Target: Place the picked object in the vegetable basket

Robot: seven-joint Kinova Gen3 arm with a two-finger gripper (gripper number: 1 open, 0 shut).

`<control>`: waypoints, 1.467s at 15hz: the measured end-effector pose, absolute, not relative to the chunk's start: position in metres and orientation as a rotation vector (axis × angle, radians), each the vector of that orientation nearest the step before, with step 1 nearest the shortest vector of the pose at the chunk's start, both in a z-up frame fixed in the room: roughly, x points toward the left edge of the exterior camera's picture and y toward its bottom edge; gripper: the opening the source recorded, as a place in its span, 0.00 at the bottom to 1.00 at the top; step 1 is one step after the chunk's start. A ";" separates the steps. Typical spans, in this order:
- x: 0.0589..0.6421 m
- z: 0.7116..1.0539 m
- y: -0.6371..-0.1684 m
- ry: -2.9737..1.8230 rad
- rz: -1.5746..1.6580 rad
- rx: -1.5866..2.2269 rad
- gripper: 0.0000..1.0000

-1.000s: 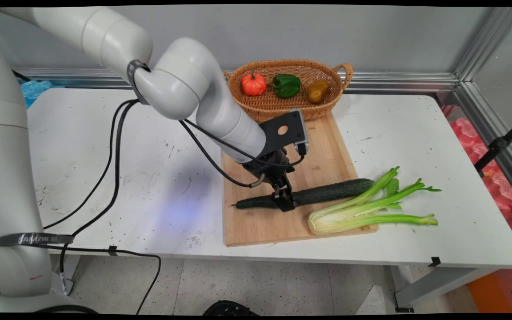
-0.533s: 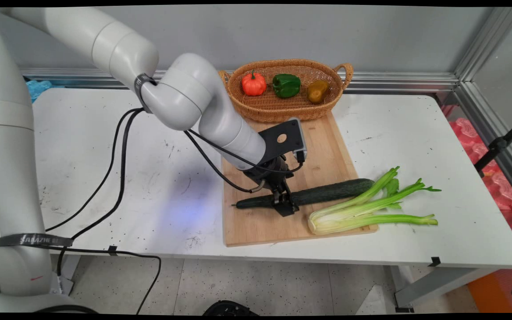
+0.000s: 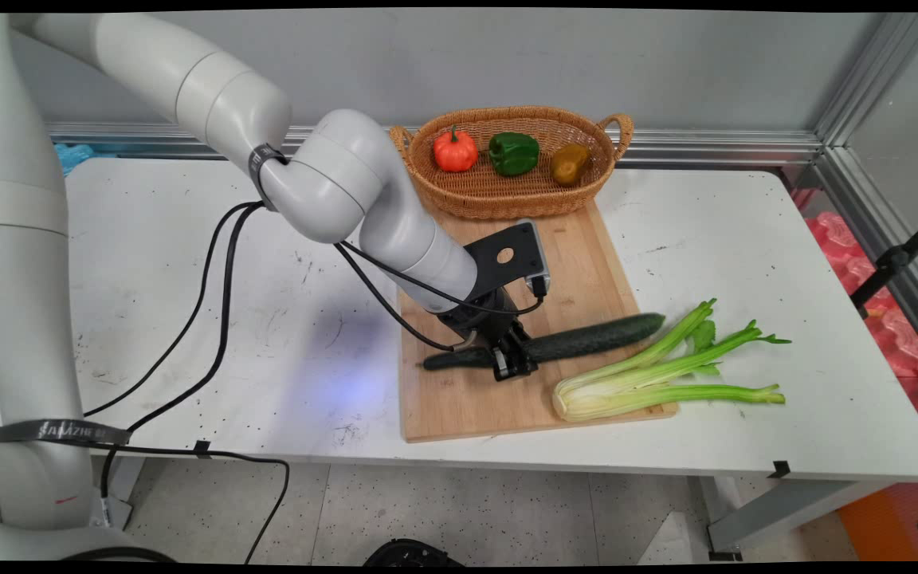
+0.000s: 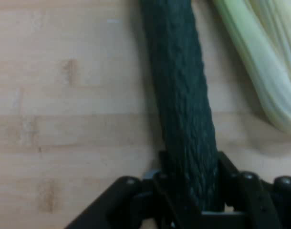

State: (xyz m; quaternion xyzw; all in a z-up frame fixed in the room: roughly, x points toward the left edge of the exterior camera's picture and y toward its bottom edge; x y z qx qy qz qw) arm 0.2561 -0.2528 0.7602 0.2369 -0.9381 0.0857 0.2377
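Note:
A long dark green cucumber (image 3: 594,339) lies across the wooden cutting board (image 3: 467,414), running left to right. My gripper (image 3: 511,363) comes down on it left of its middle and is shut on it, one finger on each side. In the hand view the cucumber (image 4: 181,95) runs up from between the fingers (image 4: 229,167), pinched at the gripper (image 4: 191,191), with the board (image 4: 64,95) beneath it. A bunch of celery (image 3: 650,383) lies just right of the cucumber's far end, half on the board; its pale base (image 4: 274,71) shows at the upper right.
A wicker basket (image 3: 507,195) stands behind the board and holds a small orange pumpkin (image 3: 455,151), a green pepper (image 3: 513,153) and a brownish pepper (image 3: 569,163). Black cables (image 3: 212,303) hang from the arm over the table's left half.
The hand has sunk lower and its fingers have drawn together onto the cucumber. The cucumber's right end has shifted a little to the left and up.

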 end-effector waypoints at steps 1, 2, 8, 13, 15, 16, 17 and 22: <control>0.256 0.760 -0.253 -2.567 0.229 0.654 0.00; 0.256 0.761 -0.253 -2.565 0.225 0.657 0.00; 0.257 0.775 -0.261 -2.540 0.215 0.681 0.00; 0.265 0.807 -0.288 -2.507 0.249 0.694 0.00; 0.270 0.822 -0.305 -2.495 0.273 0.686 0.00; 0.274 0.829 -0.313 -2.490 0.288 0.682 0.00; 0.277 0.836 -0.324 -2.483 0.307 0.677 0.00; 0.297 0.862 -0.377 -2.458 0.413 0.652 0.00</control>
